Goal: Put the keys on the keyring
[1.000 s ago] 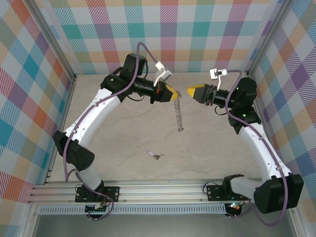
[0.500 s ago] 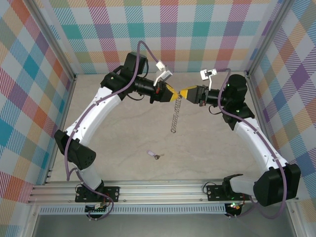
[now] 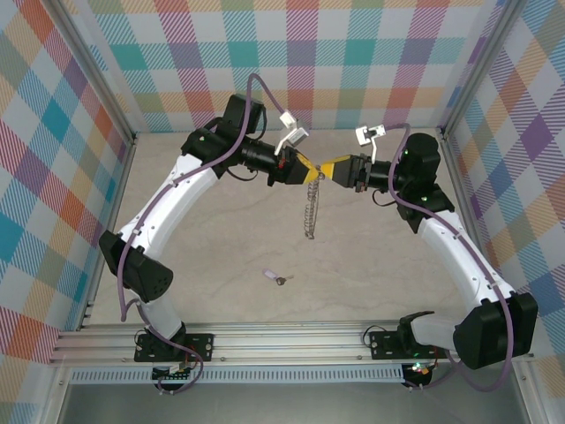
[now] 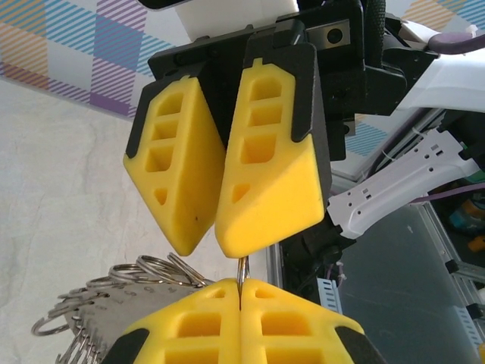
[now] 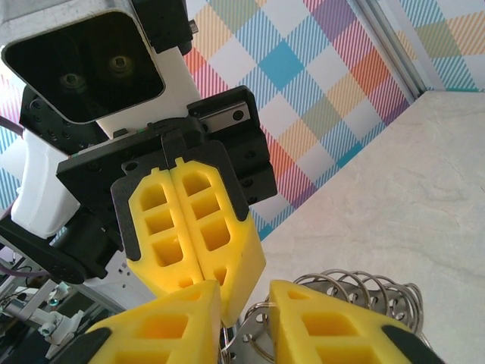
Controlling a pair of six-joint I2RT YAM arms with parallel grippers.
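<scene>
We count two white arms meeting tip to tip above the far middle of the pale stone-patterned table (image 3: 380, 256), each ending in one yellow foam-padded pincer. The left gripper (image 3: 309, 170) is clenched: in its wrist view its two pads press flat together on a thin wire of the single grey metallic keyring with a bumpy, coiled outline (image 3: 311, 210), which hangs down from that grip, clear of the table. The right gripper (image 3: 327, 168) faces it from the right, just beside the pinched spot. Its two fingers (image 4: 265, 174) stand a little apart, released, with the wire rising to the tip of one. From the right wrist, the ring's coils (image 5: 356, 292) show behind its own parted pads. One key item, a pale lilac tab with a small brownish metal bit (image 3: 275, 276), lies alone on the table, nearer to us and well apart from both pincers.
</scene>
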